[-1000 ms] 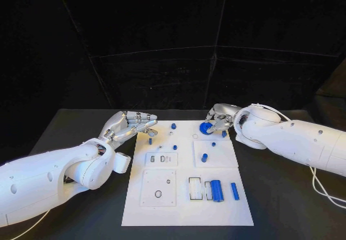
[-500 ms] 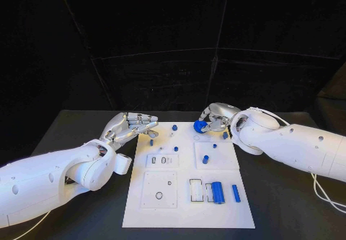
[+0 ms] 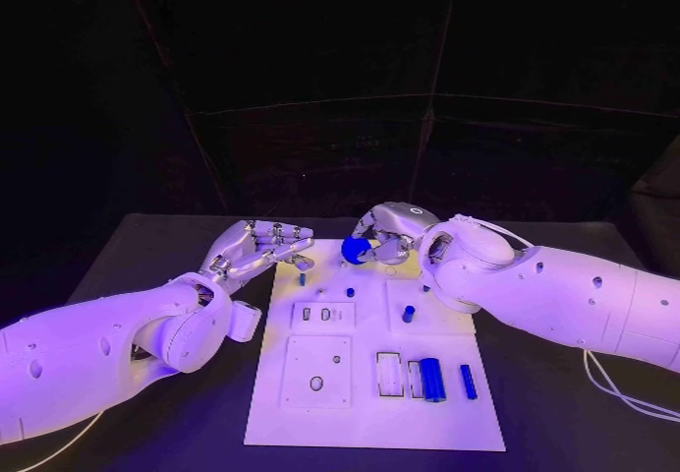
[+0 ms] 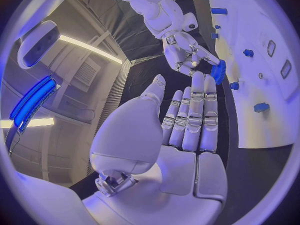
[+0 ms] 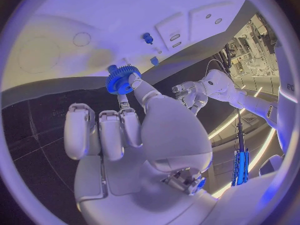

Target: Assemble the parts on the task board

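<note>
My right hand (image 3: 390, 229) holds a round blue toothed gear (image 3: 356, 250) above the far end of the white task board (image 3: 355, 413). In the right wrist view the gear (image 5: 121, 80) sits pinched at the fingertips of that hand (image 5: 134, 130), over the board (image 5: 94, 20). My left hand (image 3: 259, 247) hovers at the board's far left corner, fingers apart, nothing in it. The left wrist view has this hand (image 4: 178, 125) with straight fingers, and beyond it the right hand (image 4: 187, 50) with the gear (image 4: 217, 71). Small blue pegs (image 3: 408, 313) stand on the board.
Two blue bars (image 3: 432, 379) lie near the board's near right, beside a rectangular slot (image 3: 388, 374). A square plate with a small hole (image 3: 316, 382) sits at the near left. Black table (image 3: 156, 246) surrounds the board.
My right hand has carried the gear leftward along the board's far end, from the right side toward the middle. The left hand has stayed in place.
</note>
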Robot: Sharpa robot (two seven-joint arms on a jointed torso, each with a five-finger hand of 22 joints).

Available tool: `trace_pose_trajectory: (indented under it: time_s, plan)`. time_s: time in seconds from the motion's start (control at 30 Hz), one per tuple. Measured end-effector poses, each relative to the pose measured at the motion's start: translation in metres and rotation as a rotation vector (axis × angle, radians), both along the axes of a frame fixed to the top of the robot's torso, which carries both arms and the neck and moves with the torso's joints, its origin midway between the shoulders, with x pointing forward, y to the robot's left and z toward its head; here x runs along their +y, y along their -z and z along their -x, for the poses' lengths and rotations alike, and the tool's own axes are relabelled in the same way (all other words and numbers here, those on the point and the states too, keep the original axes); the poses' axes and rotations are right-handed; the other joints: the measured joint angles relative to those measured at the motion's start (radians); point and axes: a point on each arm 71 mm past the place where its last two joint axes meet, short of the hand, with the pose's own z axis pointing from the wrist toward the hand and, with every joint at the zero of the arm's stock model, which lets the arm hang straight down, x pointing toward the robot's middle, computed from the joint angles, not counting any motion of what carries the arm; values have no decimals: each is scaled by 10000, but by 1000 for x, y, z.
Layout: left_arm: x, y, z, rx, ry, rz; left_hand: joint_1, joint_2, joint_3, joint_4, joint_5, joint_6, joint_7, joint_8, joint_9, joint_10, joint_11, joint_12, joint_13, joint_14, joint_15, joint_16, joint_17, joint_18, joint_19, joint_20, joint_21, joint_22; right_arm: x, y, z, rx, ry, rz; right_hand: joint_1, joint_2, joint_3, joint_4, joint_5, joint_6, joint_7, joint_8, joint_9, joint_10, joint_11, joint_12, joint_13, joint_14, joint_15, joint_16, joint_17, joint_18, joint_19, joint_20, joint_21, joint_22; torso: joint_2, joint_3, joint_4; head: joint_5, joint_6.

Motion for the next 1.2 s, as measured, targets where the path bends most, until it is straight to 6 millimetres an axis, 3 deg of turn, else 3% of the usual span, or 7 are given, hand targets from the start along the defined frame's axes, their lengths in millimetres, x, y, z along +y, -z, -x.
trace_pose_trajectory:
  time_s: [0.37, 0.9, 1.2]
  plan:
    - [0, 0, 0, 40, -20, 45, 0, 0, 0, -57, 0, 0, 0, 0, 0, 0, 0, 0, 0, 0, 0, 0, 8, -1, 0, 0, 0, 1, 27, 8, -6, -192, -159, 262, -53, -53, 49, -50, -27, 21, -11, -58, -2, 0, 0, 0, -1, 0, 1, 0, -1, 0, 0, 0, 0, 0, 12, 1, -18, 8, -38]
    - [0, 0, 0, 61, -30, 74, 46, 46, 0, -56, 0, 0, 0, 0, 0, 0, 0, 0, 0, 0, 0, 0, 23, 0, 0, 0, 0, 2, 36, 26, -8, 192, -168, 783, -144, -147, 136, -77, -73, 208, -9, -231, -52, -1, 0, -93, -2, 0, 2, 0, -2, 1, 0, 1, 0, 16, -1, 12, -32, 37, -138]
    - [0, 0, 0, 67, -31, 83, 46, 46, -1, -55, 0, 0, 0, 0, 0, 0, 0, 0, 0, 0, 0, 0, 22, 0, 0, 0, 0, 3, 37, 28, -10, 215, -85, 944, -279, -283, 209, -88, -40, 446, -60, -572, -50, -230, 110, -354, -2, 0, 2, 0, -2, 1, -1, 1, 0, 29, -5, 13, -38, 42, -140]
